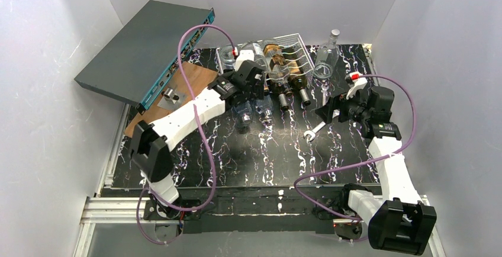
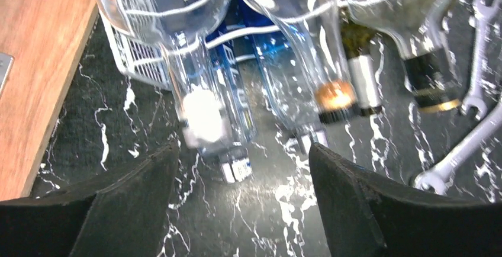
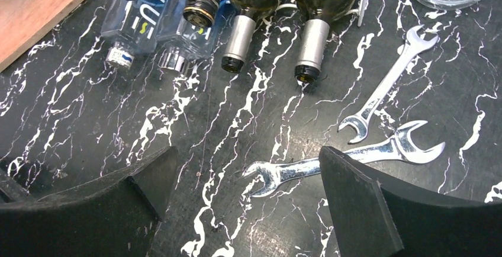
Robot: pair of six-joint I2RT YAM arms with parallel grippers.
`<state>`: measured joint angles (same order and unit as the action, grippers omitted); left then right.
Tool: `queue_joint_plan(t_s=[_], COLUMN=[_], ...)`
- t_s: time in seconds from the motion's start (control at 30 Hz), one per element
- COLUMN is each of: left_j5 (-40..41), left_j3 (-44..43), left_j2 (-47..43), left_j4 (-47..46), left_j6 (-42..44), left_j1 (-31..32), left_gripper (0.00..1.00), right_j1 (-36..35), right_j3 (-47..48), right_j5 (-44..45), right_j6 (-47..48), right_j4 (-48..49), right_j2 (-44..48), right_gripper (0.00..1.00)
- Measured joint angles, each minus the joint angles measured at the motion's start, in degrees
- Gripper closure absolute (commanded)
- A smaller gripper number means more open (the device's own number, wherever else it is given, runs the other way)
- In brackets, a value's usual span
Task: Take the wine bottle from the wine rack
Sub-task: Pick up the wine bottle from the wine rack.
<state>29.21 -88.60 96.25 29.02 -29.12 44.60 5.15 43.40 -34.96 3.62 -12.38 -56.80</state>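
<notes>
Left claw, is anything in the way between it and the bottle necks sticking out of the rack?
Nothing visible. The left claw is open, with only bare table before the clear bottle neck on the rack; wrenches lie off to its right.

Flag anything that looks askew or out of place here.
The flat grey box sits tilted, leaning toward the left wall with its lower edge over the wooden board. Two wrenches lie loose on the table in front of the wine rack.
</notes>
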Motion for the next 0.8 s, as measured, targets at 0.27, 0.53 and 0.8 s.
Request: queue_joint_plan(t_s=[0.27,0.53,0.8], left_j5=[2.4,3.1,2.9], left_j3=[-4.7,-8.0,-8.2], left_j2=[8.2,11.9,14.9], left_j4=[-0.2,-0.6,-1.7], left_j6=[0.0,0.1,0.0], left_j1=[-4.1,-6.2,-7.1], left_gripper=[0.32,0.4,0.43], right_j1=[0.1,0.2,0.2], right_j3=[-1.2,-1.2,-1.3], right_j5=[-1.6,-1.7,-1.6], right_j6=[0.0,0.0,0.0], right_j4=[2.3,2.8,3.1], right_j2=[1.1,1.4,1.5], right_gripper=[0.02,0.02,0.02])
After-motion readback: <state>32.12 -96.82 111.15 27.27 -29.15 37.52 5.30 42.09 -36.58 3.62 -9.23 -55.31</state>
